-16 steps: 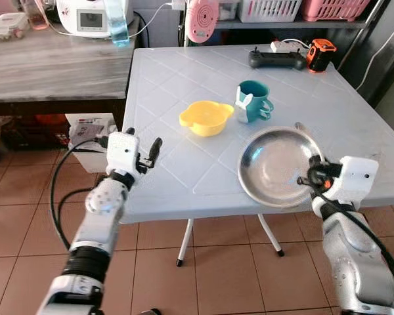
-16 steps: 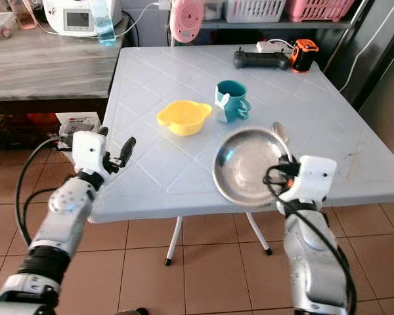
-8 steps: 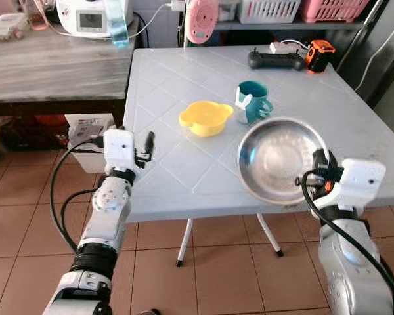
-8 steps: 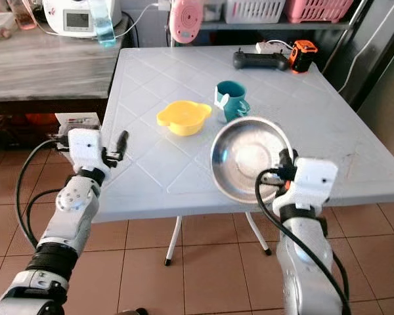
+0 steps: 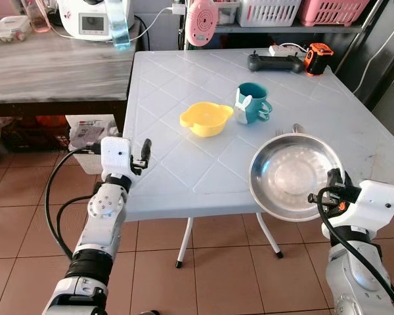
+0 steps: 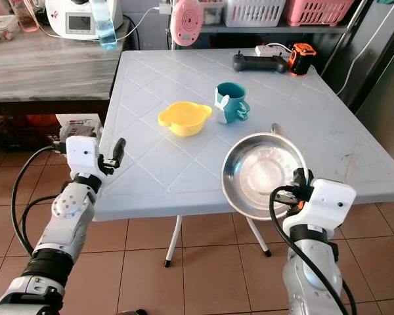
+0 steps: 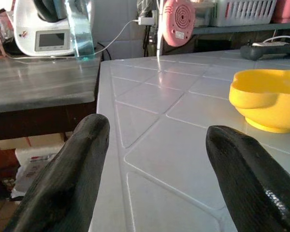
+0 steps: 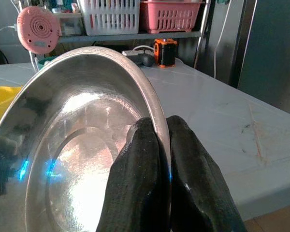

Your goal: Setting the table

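A round steel dish [image 5: 290,172] is held up above the near right of the white table [image 5: 184,79], its near rim reaching past the table's front edge. My right gripper [image 5: 329,188] is shut on the dish's right rim, and the fingers [image 8: 147,159] pinch the rim from both sides. A yellow bowl [image 5: 207,118] and a teal mug [image 5: 251,102] stand in the table's middle. My left gripper [image 5: 144,149] is open at the table's left edge, its fingers [image 7: 82,159] pointing across the top toward the far edge, left of the yellow bowl [image 7: 266,99].
A black controller [image 5: 274,62] and an orange tape measure [image 5: 317,58] lie at the table's far edge. A pink fan [image 5: 204,20] stands behind. A grey counter [image 5: 52,65] with an appliance [image 5: 85,16] and bottle [image 5: 120,23] adjoins on the left.
The steel dish has moved right and toward the near edge with my right gripper still shut on it. My left gripper has drawn back toward the table's left edge.
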Motion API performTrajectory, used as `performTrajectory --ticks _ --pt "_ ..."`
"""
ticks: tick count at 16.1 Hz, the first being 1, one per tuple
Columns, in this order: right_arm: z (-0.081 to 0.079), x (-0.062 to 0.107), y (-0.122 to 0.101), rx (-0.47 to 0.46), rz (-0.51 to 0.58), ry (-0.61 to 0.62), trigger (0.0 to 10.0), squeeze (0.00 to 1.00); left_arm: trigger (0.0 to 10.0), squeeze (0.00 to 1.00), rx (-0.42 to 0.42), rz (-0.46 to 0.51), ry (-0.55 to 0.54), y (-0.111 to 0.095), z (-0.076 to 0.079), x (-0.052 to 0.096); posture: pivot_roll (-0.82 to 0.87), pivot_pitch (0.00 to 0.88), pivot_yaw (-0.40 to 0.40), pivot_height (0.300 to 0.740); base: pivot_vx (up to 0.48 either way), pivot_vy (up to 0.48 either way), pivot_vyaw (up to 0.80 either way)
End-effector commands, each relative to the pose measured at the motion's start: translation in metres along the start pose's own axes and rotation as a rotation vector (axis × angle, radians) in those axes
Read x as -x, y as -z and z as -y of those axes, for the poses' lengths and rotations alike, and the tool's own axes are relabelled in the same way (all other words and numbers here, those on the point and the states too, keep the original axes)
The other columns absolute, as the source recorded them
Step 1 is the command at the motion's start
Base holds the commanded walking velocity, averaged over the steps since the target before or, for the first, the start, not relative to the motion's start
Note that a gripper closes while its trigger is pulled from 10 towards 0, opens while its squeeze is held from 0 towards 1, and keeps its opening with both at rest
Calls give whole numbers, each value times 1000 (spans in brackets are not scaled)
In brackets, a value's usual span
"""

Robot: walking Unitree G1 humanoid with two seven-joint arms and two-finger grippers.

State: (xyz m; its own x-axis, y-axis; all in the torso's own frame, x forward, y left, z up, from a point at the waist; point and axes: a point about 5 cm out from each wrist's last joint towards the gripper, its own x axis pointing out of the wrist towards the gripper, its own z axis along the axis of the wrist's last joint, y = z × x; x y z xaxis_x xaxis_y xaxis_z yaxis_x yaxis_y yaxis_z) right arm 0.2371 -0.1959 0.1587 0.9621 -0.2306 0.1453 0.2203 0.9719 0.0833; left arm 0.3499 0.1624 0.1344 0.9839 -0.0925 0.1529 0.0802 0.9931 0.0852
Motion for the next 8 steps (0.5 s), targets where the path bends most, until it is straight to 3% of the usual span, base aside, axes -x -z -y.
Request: performTrajectory --ticks 1,3,8 --pt "-5 -1 -11 1 46 -19 10000 0 10000 0 -2 -6 9 -2 2 -5 74 67 -19 740 0 0 0" --pt "-4 0 -10 4 40 -24 10000 0 10000 0 1 -9 2 -3 -1 -6 77 67 -18 740 0 0 0" --pt "-3 -3 -7 28 30 -43 10000 0 10000 0 -14 -16 19 0 0 -5 82 63 -19 740 0 293 0"
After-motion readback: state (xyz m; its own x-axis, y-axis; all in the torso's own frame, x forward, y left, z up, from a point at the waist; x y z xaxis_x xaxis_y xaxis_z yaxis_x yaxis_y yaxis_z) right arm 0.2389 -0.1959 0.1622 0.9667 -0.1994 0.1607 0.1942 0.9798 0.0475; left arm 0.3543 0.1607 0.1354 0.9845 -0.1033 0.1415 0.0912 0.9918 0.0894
